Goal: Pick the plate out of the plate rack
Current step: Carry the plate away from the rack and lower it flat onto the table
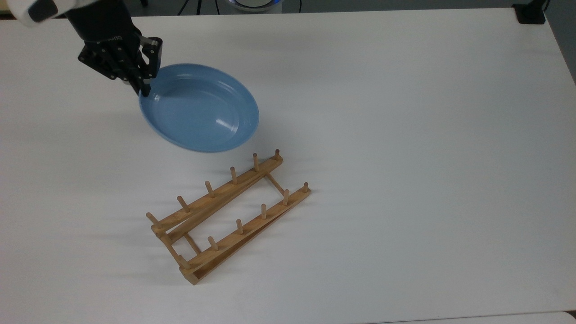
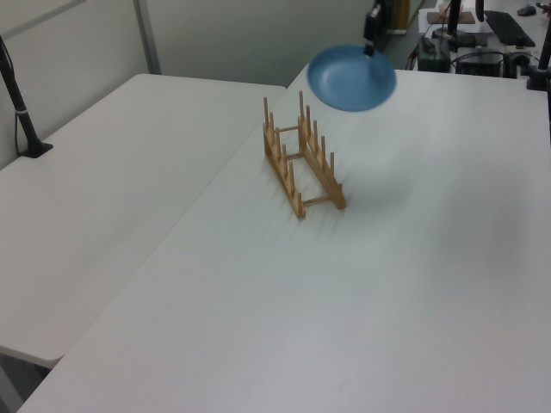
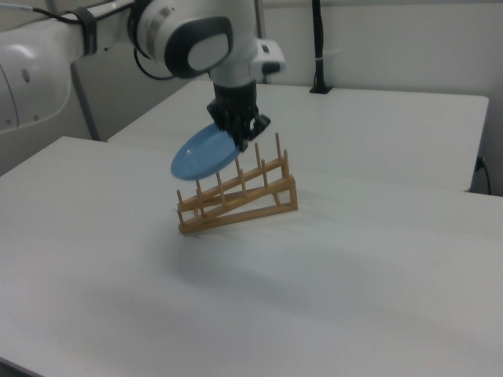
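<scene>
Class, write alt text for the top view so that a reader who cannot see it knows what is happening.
A black robot gripper holds a light-blue plate by its rim, clearly tilted above a white table. A wooden plate rack with upright pegs stands empty on the table, lower in the top view.

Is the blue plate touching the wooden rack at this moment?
Apart. In the left view the plate, held by the gripper, hangs above the table with a plain gap to the plate rack.
</scene>
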Available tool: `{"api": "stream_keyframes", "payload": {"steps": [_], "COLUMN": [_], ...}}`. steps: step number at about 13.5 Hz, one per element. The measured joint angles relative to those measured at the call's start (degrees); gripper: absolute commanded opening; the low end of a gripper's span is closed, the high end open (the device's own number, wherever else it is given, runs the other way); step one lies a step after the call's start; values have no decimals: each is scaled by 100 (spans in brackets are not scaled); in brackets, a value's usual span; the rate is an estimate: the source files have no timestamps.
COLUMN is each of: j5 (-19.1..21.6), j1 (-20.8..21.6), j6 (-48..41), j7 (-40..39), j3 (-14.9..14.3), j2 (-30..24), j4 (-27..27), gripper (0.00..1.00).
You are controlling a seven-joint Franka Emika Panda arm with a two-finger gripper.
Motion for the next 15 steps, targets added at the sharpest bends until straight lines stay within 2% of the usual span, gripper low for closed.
{"api": "stream_keyframes", "payload": {"steps": [2,6,10,12,15], "j5": [180,261,263,262,245], "j1": [-63,-259,-612,-750,-881], "j6": [-300,-327,-169,11,432], "j7": [-254,-454,-1250,-1495,-1716], "j3": [-111,-131,-189,-199,-203], "j2": [5,139,472,615,942], "j4": [-271,-921,-1186,-1303,-1468], "gripper": [1,1,2,4,14]}}
